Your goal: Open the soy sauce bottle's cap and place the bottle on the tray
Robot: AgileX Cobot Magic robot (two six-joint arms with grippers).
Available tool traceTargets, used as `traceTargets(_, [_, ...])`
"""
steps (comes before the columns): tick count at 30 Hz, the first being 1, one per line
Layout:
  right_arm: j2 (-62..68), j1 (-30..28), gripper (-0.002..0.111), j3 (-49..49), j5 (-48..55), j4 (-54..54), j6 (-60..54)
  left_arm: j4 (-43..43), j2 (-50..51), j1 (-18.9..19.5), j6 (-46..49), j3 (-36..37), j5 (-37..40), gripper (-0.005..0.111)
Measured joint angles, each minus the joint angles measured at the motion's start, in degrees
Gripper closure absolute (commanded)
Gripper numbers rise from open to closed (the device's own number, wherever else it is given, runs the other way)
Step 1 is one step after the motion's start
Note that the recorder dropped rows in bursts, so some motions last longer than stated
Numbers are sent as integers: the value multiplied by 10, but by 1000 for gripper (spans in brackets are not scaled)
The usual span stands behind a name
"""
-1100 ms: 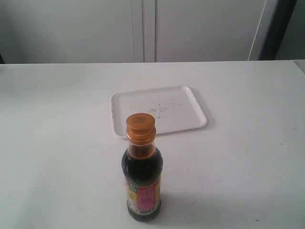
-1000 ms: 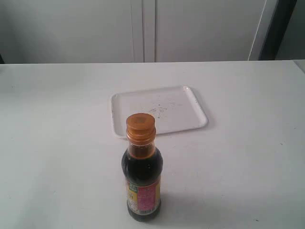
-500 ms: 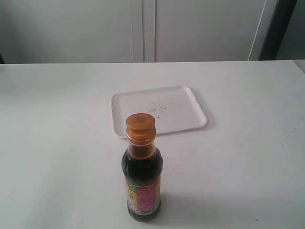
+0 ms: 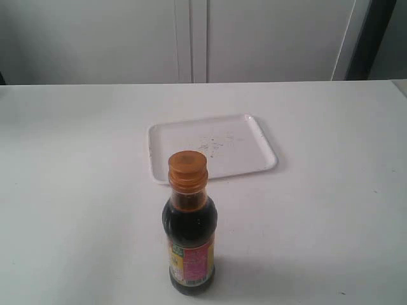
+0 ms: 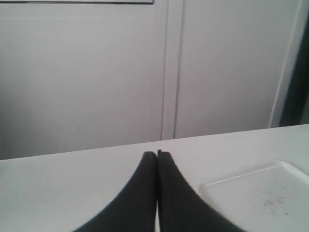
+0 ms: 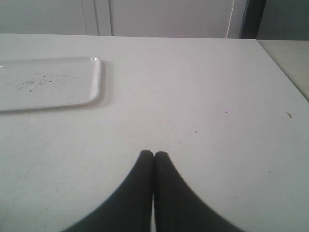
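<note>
Two claws — left gripper (image 5: 156, 153) and right gripper (image 6: 153, 153) — were pressed together, holding nothing. Neither touched the soy sauce bottle (image 4: 189, 244), upright on the table (image 4: 331, 210), cap (image 4: 187, 170) closed — likely awaiting grasp. The tray (image 6: 98, 79) lay ahead of both.

Both grippers closed, each seen only by its own wrist camera.

The left gripper (image 5: 156, 153) had its two dark fingers pressed together, tips meeting with no gap, nothing held between them. The right gripper (image 6: 153, 153) stood the same way, its black fingers tapering to touching tips and gripping nothing. Neither arm reached into the exterior view, and no wrist or arm link showed anywhere.
</note>
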Motion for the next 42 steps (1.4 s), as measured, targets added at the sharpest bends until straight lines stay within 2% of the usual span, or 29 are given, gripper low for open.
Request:
traceTargets(5, [0,0,108,0,0,0,0,100,116,0,-43,-4,-144,107])
traceTargets(9, [0,0,108,0,0,0,0,154,157,0,-71,-4,-185,107])
traceTargets(11, [0,0,108,0,0,0,0,173,175,-14,-76,-4,-187,107])
traceTargets(18, [0,0,108,0,0,0,0,181,215,-112,-54,-5,-190,107])
traceTargets(22, [0,0,108,0,0,0,0,177,224,-151,-31,-5,-192,104])
traceTargets(24, [0,0,108,0,0,0,0,180,225,-166,-24,-5,-194,94])
traceTargets(26, [0,0,108,0,0,0,0,182,225,-178,-22,-5,-197,78])
traceTargets(32, [0,0,108,0,0,0,0,212,225,-196,-20,-5,-235,15])
traceTargets(34, [0,0,108,0,0,0,0,216,225,-197,-24,-5,-246,1])
traceTargets(42, [0,0,108,0,0,0,0,265,225,-198,-54,-5,-317,2])
